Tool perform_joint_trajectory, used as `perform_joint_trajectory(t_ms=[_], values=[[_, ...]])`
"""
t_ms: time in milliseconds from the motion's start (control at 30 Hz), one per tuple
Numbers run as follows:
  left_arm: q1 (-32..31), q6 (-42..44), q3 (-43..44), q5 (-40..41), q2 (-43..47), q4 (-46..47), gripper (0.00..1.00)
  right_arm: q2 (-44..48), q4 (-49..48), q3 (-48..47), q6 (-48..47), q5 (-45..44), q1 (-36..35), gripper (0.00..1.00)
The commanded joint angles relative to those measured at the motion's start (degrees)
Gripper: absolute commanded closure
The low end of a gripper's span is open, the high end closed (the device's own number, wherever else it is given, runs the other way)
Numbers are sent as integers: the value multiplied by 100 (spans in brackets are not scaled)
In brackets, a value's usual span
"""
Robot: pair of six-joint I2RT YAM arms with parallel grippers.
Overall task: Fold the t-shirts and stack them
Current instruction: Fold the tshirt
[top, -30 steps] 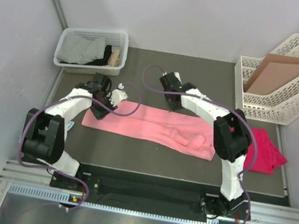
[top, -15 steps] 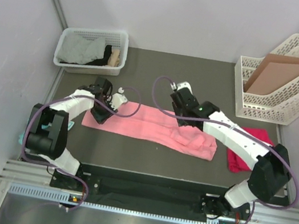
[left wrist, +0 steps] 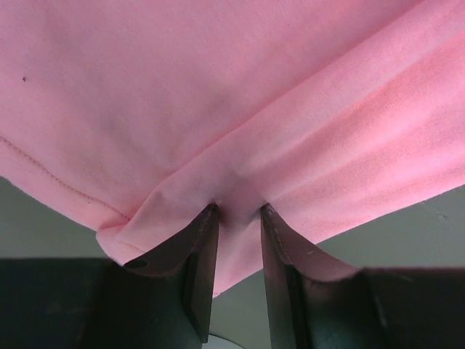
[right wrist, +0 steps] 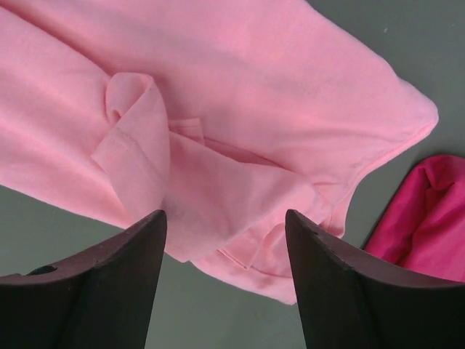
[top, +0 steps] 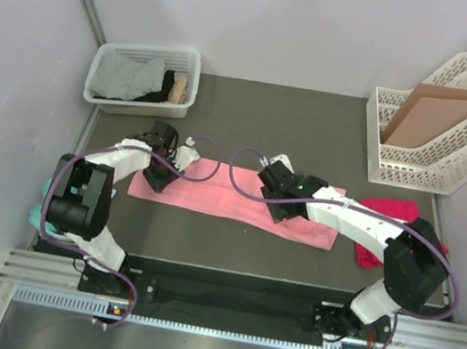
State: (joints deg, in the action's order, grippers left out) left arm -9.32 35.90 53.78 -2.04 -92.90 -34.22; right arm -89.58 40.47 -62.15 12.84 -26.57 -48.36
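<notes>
Lying across the middle of the dark table (top: 230,244), the salmon-pink t-shirt (top: 221,192) forms a long folded band. At its left end the left gripper (left wrist: 237,212) pinches a fold of the cloth between nearly closed fingers. The right gripper (right wrist: 225,222) hovers over the band's right part, jaws spread wide, holding nothing. Beside that end the magenta t-shirt (top: 388,207) lies crumpled, partly under the right arm. Farther back stand a white basket (top: 149,50) and a file rack (top: 439,165) holding a cardboard sheet (top: 439,110).
</notes>
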Motion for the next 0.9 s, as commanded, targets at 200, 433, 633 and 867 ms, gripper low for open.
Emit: perform_joint_trajectory(t_ms=[200, 433, 633, 867], values=[[9, -31, -25, 125, -35, 205, 65, -77, -180, 168, 17, -498, -534, 44], [9, -13, -34, 125, -52, 205, 65, -16, 171, 89, 8, -1367, -1201, 39], [9, 5, -25, 143, -44, 205, 65, -208, 348, 212, -27, -1850, -1562, 38], [44, 31, -60, 152, 9, 214, 65, -622, 418, 230, -36, -2107, -1624, 39]])
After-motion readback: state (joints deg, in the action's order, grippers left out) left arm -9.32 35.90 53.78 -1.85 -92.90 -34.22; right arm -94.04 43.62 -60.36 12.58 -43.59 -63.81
